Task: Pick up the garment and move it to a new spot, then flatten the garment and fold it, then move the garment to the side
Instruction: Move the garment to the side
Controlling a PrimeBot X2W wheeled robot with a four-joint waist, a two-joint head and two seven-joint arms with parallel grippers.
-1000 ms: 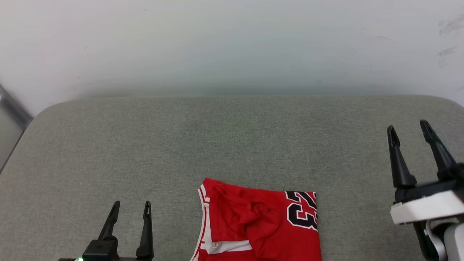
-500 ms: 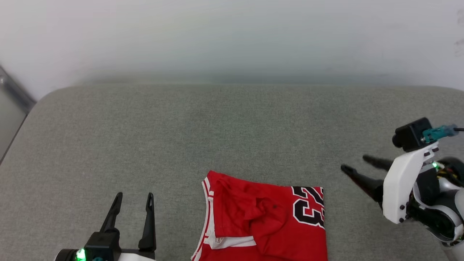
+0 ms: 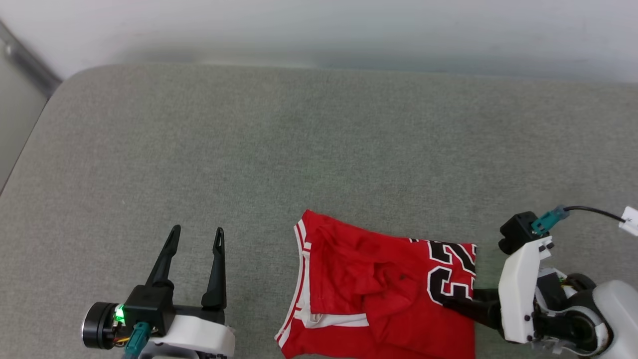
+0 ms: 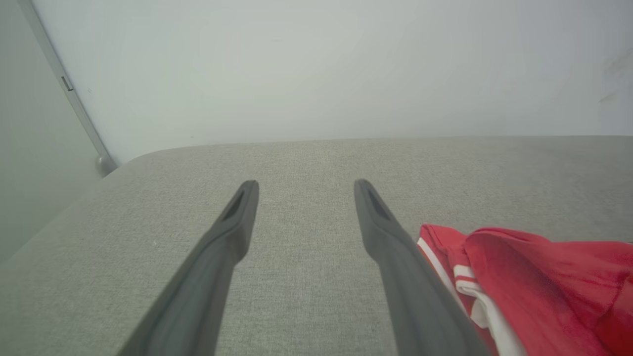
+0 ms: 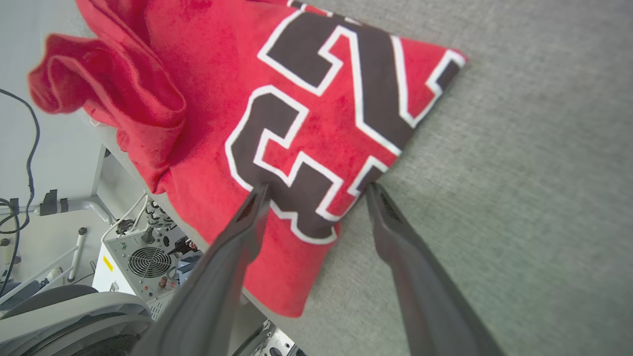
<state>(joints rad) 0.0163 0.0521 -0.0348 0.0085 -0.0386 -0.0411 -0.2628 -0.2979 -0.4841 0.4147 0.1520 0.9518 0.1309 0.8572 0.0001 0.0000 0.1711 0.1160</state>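
- Whereas a second ago the right gripper [image 5: 316, 189] stood upright by the table's [image 3: 319, 149] right edge, it has now swung down to the garment's [image 3: 379, 289] right side, fingers apart around the black number.
- The folded red garment lies at the near edge, wholly on the table.
- The left gripper [image 3: 197, 231] waits near-left, fingers apart.
- A grasp to move the garment aside seems close.

Grey cushion [image 3: 199, 149] bare far and left, free to pass. Near centre-right the garment [image 3: 369, 279] lies; wall [image 3: 349, 25] bounds far edge.
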